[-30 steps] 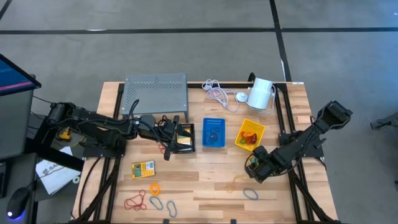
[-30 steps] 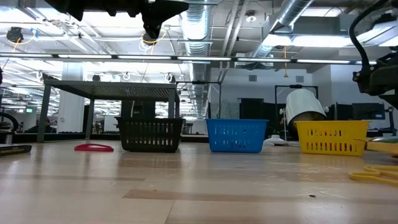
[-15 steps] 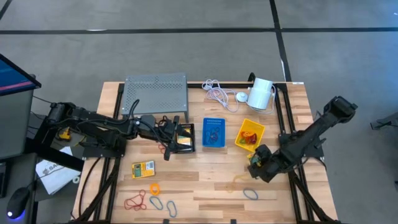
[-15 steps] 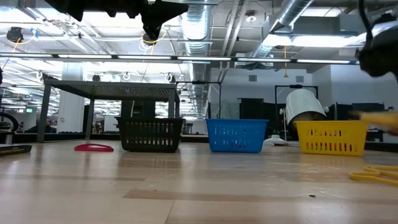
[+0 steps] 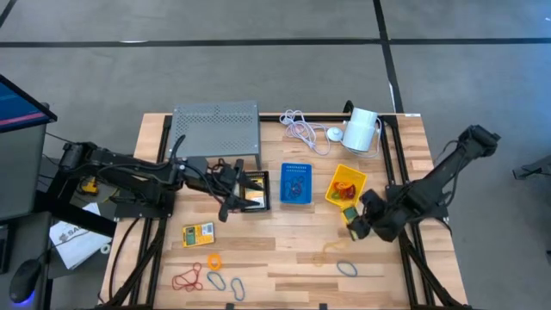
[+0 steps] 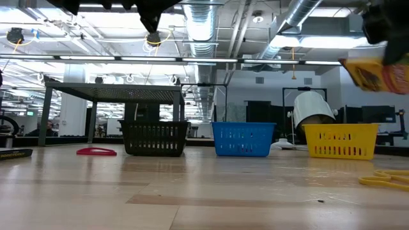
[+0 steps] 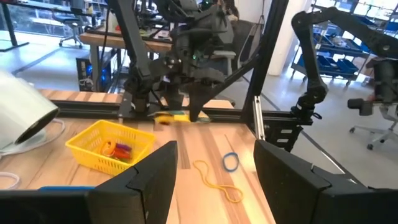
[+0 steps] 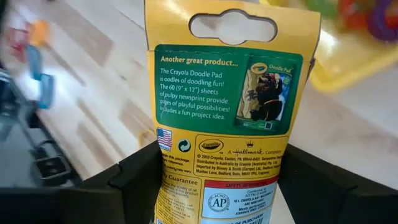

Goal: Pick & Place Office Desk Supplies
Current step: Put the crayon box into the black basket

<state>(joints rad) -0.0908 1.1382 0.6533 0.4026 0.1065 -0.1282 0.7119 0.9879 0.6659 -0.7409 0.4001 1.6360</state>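
Lifted since a second ago, the right gripper (image 5: pixel 355 222) now hangs beside the yellow plastic mesh bin (image 5: pixel 345 186), its fingers clamped on a yellow printed card packet (image 8: pixel 225 118) with a hang hole and green label. Bare wood lies below toward the blue rubber loop (image 5: pixel 346 268). The left gripper (image 5: pixel 244 191) waits, fingers spread, over the black mesh bin (image 5: pixel 259 191).

Yellow packet (image 8: pixel 225 124) w/ green panel, yellow bin (image 5: pixel 346 186), blue bin (image 5: pixel 296 183), black bin (image 5: pixel 256 190).
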